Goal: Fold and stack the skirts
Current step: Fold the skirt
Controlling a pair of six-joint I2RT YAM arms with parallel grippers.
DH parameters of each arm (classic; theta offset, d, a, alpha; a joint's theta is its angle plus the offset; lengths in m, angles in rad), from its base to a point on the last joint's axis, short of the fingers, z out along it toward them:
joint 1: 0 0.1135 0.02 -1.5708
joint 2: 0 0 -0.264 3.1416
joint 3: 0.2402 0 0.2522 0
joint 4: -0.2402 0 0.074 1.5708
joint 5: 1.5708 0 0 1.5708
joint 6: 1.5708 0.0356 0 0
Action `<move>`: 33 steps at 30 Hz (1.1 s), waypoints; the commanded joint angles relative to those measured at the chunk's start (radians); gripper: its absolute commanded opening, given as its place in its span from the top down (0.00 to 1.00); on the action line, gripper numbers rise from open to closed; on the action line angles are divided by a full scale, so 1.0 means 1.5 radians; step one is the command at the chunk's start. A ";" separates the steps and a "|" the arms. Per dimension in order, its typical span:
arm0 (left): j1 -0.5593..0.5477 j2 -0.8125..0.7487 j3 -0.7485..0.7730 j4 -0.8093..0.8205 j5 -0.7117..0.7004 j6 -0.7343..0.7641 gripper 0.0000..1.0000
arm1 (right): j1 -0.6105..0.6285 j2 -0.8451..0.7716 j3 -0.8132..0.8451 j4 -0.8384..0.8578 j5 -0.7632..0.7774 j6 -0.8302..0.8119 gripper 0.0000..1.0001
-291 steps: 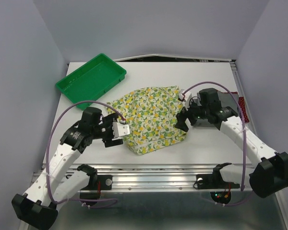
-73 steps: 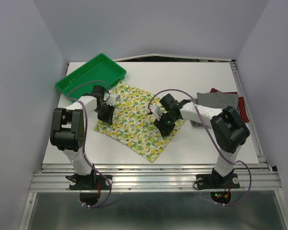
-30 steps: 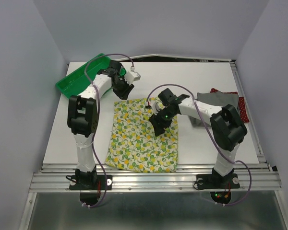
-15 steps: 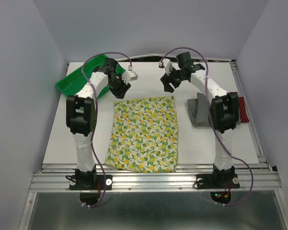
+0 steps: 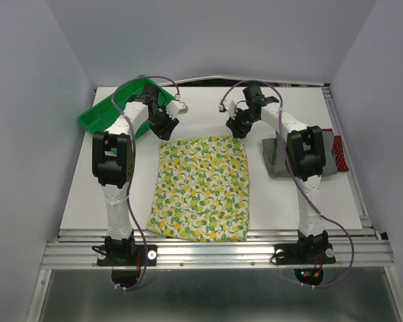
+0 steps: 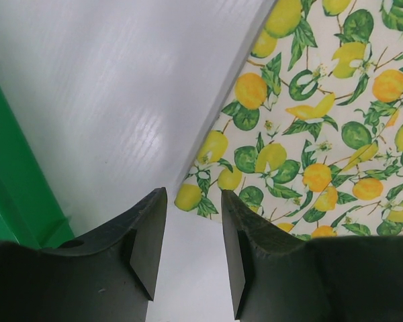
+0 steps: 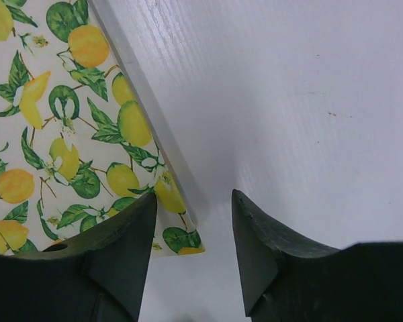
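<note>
White table (image 5: 289, 194) bears flat, spread lemon-print skirt (image 5: 203, 184).

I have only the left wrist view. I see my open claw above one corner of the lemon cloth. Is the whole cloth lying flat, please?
Observer: Yes. The top view shows the lemon skirt spread flat as one rectangle, not yet folded.
Operator: Where is the other claw?
Observer: The right claw is open above the other far corner of that skirt.
Operator: And the other skirts?
Observer: The grey skirt lies to the right of the lemon one, and the dark red skirt shows just beyond it.
</note>
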 commanded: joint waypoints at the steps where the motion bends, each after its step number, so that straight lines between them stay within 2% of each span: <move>1: 0.007 0.012 0.004 -0.013 -0.005 0.015 0.50 | -0.004 0.015 0.004 0.001 -0.002 -0.037 0.47; 7: 0.007 0.030 0.001 -0.033 0.005 0.031 0.51 | -0.004 0.020 -0.009 0.000 -0.005 -0.054 0.49; 15: 0.008 0.066 -0.004 -0.012 -0.043 0.029 0.53 | -0.004 0.029 -0.028 -0.001 0.012 -0.084 0.50; 16: 0.008 0.070 -0.004 -0.013 -0.047 0.029 0.53 | -0.004 0.029 -0.032 0.000 0.012 -0.088 0.53; 18: 0.008 0.077 -0.004 -0.016 -0.055 0.033 0.58 | -0.004 0.031 -0.038 -0.001 0.014 -0.098 0.60; 20: 0.008 0.082 -0.003 -0.026 -0.055 0.041 0.64 | -0.004 0.033 -0.041 -0.001 0.019 -0.104 0.76; 21: 0.008 0.083 -0.004 -0.031 -0.053 0.046 0.67 | -0.004 0.034 -0.040 0.000 0.027 -0.106 0.91; 22: 0.008 0.080 -0.006 -0.036 -0.049 0.055 0.71 | -0.010 0.036 -0.037 0.000 0.032 -0.106 0.98; 25: 0.008 0.071 -0.005 -0.031 -0.036 0.055 0.88 | -0.016 0.045 -0.003 0.004 0.043 -0.090 0.99; 28: 0.009 0.069 0.013 -0.028 -0.034 0.042 1.00 | -0.022 0.055 0.031 0.007 0.045 -0.075 0.99; 33: 0.020 0.078 0.105 -0.020 -0.040 0.007 1.00 | -0.037 0.060 0.095 0.082 0.085 -0.031 0.99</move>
